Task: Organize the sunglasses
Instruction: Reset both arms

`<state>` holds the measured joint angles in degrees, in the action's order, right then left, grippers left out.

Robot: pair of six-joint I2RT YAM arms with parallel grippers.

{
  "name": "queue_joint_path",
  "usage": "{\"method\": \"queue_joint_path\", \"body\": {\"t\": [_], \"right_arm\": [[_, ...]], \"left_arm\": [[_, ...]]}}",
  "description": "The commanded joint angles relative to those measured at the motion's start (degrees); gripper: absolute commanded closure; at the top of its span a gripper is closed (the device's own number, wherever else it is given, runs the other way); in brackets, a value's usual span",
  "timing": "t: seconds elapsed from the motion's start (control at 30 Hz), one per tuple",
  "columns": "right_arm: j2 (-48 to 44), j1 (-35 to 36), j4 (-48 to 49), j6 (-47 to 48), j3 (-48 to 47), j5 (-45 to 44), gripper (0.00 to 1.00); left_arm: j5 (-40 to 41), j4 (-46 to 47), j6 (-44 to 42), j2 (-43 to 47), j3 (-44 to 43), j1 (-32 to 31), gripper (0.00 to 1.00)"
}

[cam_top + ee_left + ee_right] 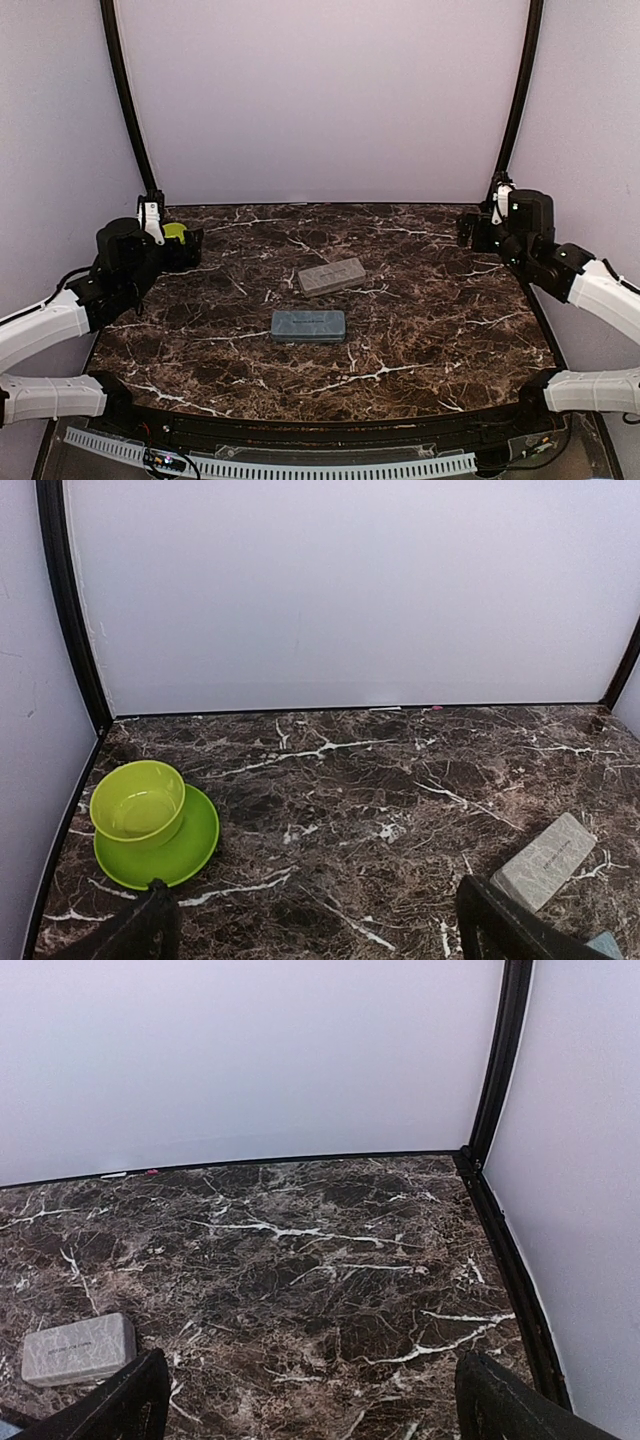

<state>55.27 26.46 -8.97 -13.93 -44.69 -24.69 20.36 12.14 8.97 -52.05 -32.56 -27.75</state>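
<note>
Hovering: I am holding left gripper [325,935], right gripper [315,1405] open, empty.
Sunglasses: perhaps hiding inside grey case [332,276], blue-grey case [308,325].
Handling: expecting light, fragile frames; aiming at bridge.

The table [430,320] before me was dark brown marble with white veins, curved along its near edge. Plain pale walls [320,90] closed it in at the back and on both sides, with black posts [127,100] in the far corners. The light was soft, even and faintly violet.
</note>
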Motion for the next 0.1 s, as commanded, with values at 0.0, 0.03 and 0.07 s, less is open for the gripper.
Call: {"method": "queue_joint_path", "body": {"t": [0.0, 0.03, 0.07], "right_arm": [[-0.42, -0.18, 2.33, 0.42, 0.77, -0.19, 0.0], [-0.58, -0.18, 2.44, 0.28, 0.95, -0.15, 0.0], [-0.83, -0.18, 2.57, 0.16, 1.22, -0.05, 0.0]], "left_arm": [[-0.5, 0.76, -0.82, 0.37, -0.78, 0.16, 0.02], [-0.5, 0.68, -0.8, 0.3, -0.76, 0.16, 0.02], [-0.5, 0.62, -0.81, 0.23, -0.86, 0.18, 0.02]]}}
